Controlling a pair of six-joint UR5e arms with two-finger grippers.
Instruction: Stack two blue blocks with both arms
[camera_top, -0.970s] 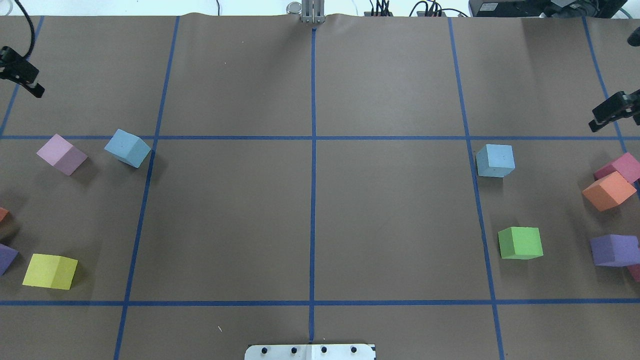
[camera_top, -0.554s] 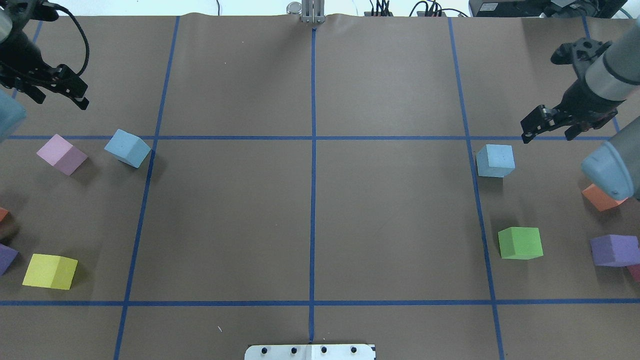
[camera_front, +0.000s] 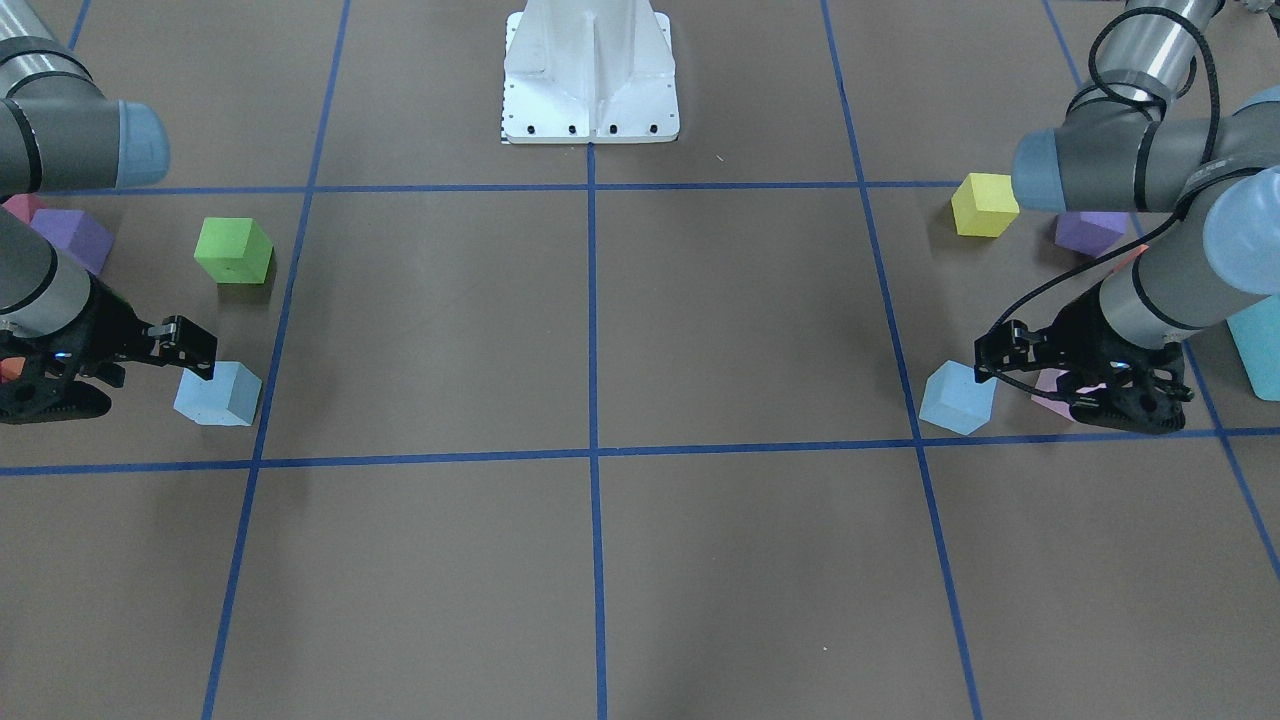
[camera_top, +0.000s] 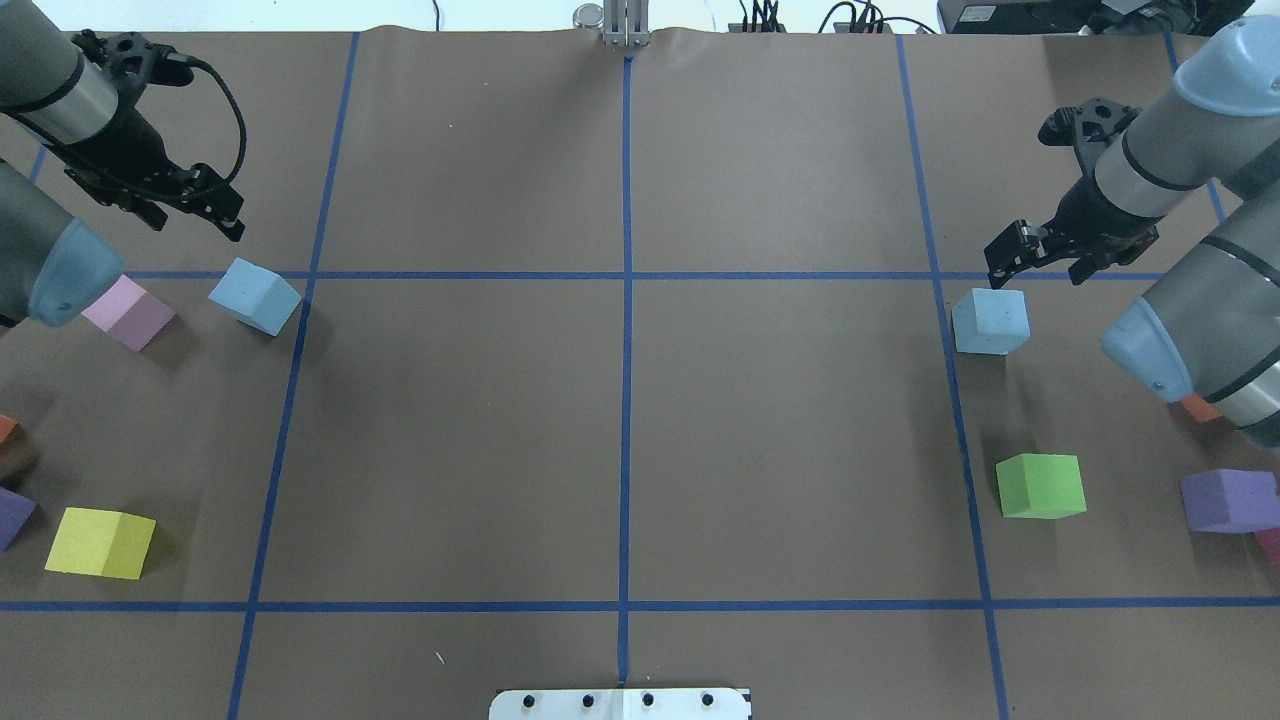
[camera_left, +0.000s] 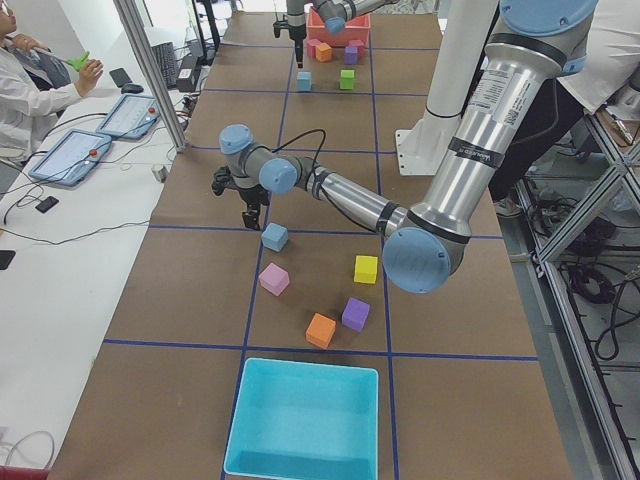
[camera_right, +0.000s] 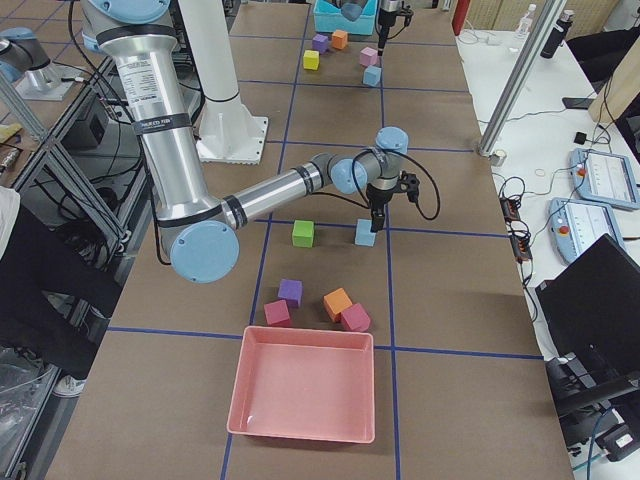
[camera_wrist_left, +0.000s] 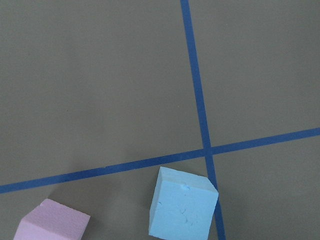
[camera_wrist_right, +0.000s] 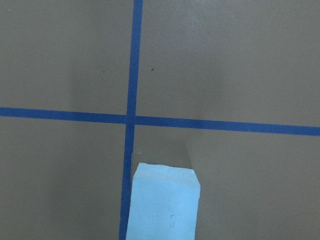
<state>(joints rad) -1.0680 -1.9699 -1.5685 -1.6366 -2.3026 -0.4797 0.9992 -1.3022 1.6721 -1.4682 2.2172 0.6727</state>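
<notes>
Two pale blue blocks lie far apart on the brown table. The left blue block (camera_top: 255, 296) sits tilted beside a blue tape crossing and shows in the left wrist view (camera_wrist_left: 182, 202). The right blue block (camera_top: 990, 321) shows in the right wrist view (camera_wrist_right: 162, 202). My left gripper (camera_top: 195, 222) is open and empty. It hovers just beyond its block and a little to the left. My right gripper (camera_top: 1040, 268) is open and empty. It hovers just beyond its block and slightly to the right. Neither gripper touches a block.
A pink cube (camera_top: 128, 310) lies close to the left of the left block. A yellow cube (camera_top: 100, 542) is at the near left. Green (camera_top: 1040, 485), purple (camera_top: 1228, 500) and orange (camera_top: 1200, 407) cubes are on the right. A turquoise tray (camera_left: 300, 420) and a pink tray (camera_right: 305, 395) stand at the table's ends.
Both arms have swung in from the table's outer edges toward the blue blocks. Each gripper has come nearer to its block. The blocks have not moved.
</notes>
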